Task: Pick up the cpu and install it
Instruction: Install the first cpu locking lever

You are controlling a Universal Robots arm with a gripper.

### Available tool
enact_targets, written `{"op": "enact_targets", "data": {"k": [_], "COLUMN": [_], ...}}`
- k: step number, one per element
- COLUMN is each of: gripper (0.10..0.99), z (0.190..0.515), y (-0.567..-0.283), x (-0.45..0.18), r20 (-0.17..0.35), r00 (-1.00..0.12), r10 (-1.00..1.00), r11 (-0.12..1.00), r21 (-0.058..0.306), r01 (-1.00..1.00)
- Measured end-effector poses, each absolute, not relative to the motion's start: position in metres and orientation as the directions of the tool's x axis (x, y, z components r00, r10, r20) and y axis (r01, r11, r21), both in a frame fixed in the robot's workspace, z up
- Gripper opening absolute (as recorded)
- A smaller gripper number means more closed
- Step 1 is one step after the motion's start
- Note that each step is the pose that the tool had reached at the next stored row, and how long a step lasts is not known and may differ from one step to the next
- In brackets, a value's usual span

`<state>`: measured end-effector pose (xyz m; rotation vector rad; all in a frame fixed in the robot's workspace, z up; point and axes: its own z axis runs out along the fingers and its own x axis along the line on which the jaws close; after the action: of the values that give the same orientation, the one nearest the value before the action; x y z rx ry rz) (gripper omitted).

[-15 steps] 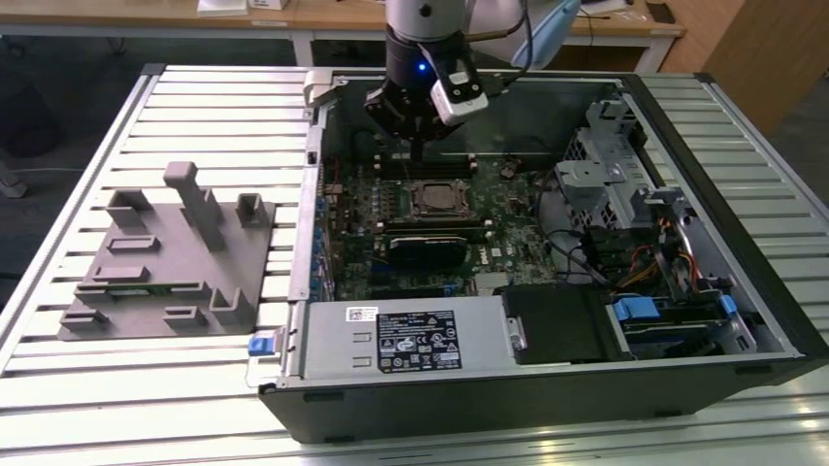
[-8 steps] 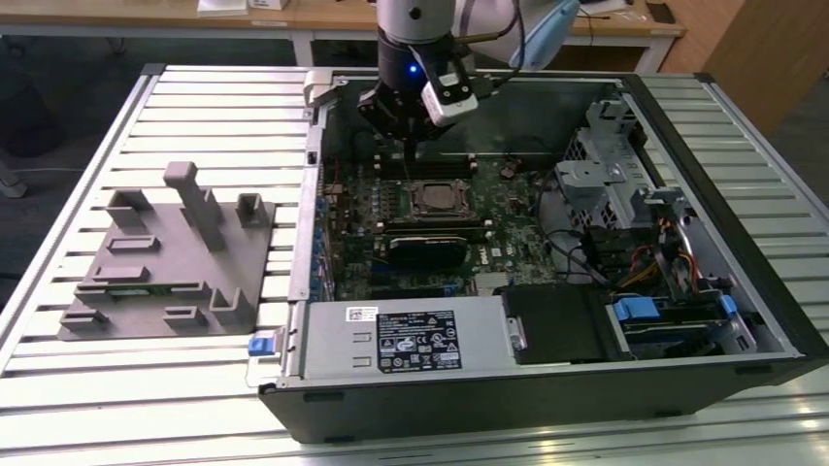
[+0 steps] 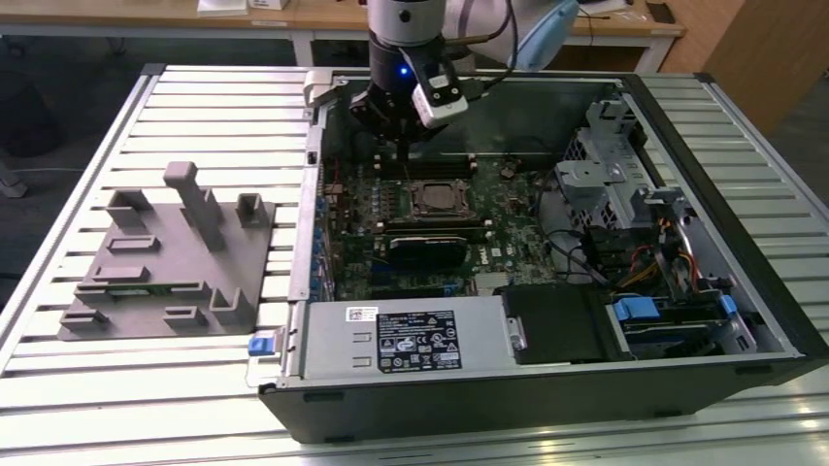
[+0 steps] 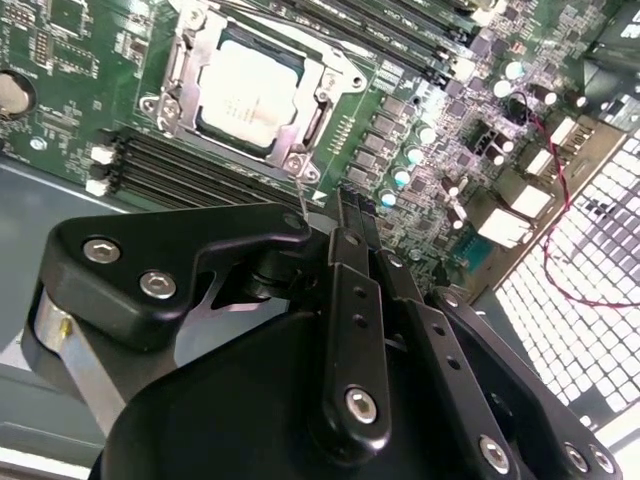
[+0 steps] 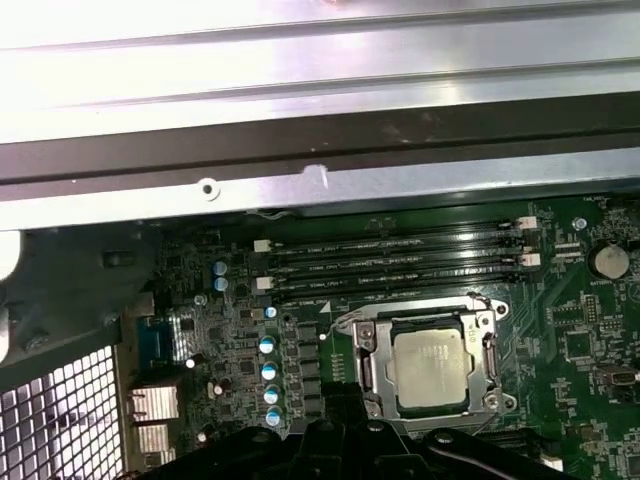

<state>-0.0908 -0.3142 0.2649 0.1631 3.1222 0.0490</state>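
The cpu (image 4: 245, 90) is a pale silvery square lying flat inside the metal-framed socket (image 4: 330, 95) on the green motherboard. It shows again in the first wrist view as the cpu (image 5: 432, 370), framed by the socket (image 5: 365, 365). In the exterior view my gripper (image 3: 399, 160) hangs inside the open computer case, just behind the socket (image 3: 434, 199) and above the memory slots. Its black fingers (image 4: 352, 225) are pressed together with nothing between them.
Black memory slots (image 5: 400, 255) run beside the socket. The case wall (image 5: 300, 190) stands close behind the gripper. A power supply (image 3: 402, 340) and drive cage (image 3: 622, 184) fill the case's other sides. A grey fixture (image 3: 169, 252) sits on the slatted table at the exterior view's left.
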Motion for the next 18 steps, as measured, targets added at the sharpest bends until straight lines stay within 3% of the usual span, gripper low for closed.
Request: {"op": "enact_targets", "data": {"k": [18], "gripper": [0.106], "z": [0.255], "y": [-0.296], "x": [-0.104], "r20": [-0.013], "r00": [-0.994], "r10": [0.105], "r11": [0.994], "r21": [0.032], "r01": [0.104]}}
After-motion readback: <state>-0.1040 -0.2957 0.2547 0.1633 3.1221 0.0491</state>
